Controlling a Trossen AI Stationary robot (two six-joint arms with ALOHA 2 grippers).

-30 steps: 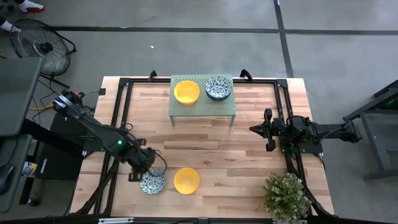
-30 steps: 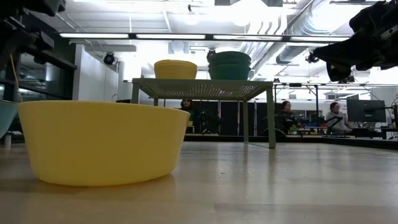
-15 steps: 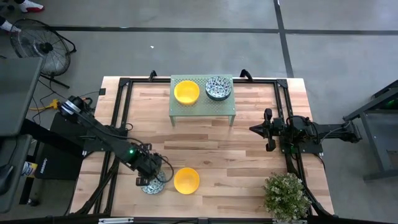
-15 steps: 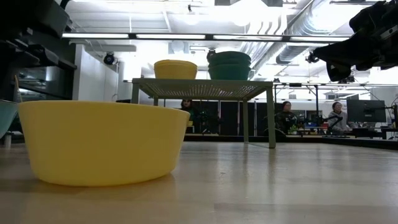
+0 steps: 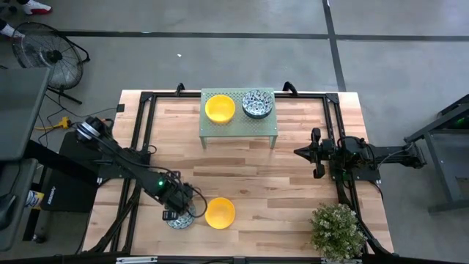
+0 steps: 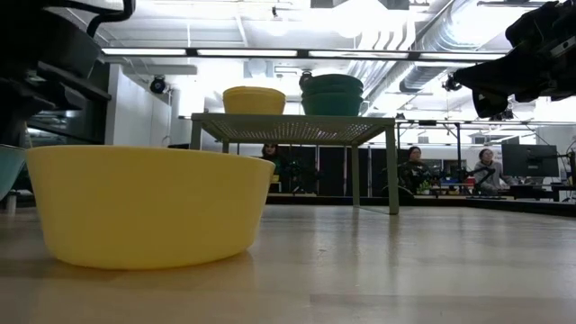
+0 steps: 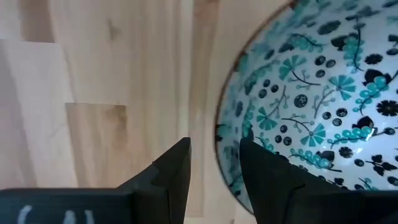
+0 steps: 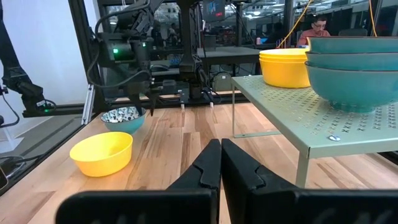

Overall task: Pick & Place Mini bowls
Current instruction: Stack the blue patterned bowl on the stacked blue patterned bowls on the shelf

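Observation:
A patterned mini bowl (image 5: 179, 221) (image 7: 311, 93) sits on its base near the table's near-left corner. A yellow mini bowl (image 5: 220, 213) (image 6: 148, 207) rests beside it on the right. My left gripper (image 5: 179, 208) (image 7: 214, 146) is open and points down over the patterned bowl. One finger stands outside its rim and one over its inside. A stack of yellow bowls (image 5: 220, 108) and a stack of patterned bowls (image 5: 257, 103) rest on the pale green rack (image 5: 239, 129). My right gripper (image 5: 316, 154) (image 8: 221, 163) waits shut at the table's right. My left gripper comes from above with its fingers (image 7: 264, 177) on either side of the patterned bowl's rim (image 7: 219, 127), on the side toward the rack. I cannot tell whether either finger touches the rim. The bowl sits upright on the table.
The rack stands on thin legs at the far middle of the table. A potted plant (image 5: 338, 231) occupies the near-right corner. Black frame rails (image 5: 146, 125) run along the left, right and far sides. Bare wood lies between the rack and the near bowls.
My left gripper has moved toward the table's near edge and a little to the right. It has come down over the patterned bowl and now covers part of it in the high view. The bowls have stayed in place.

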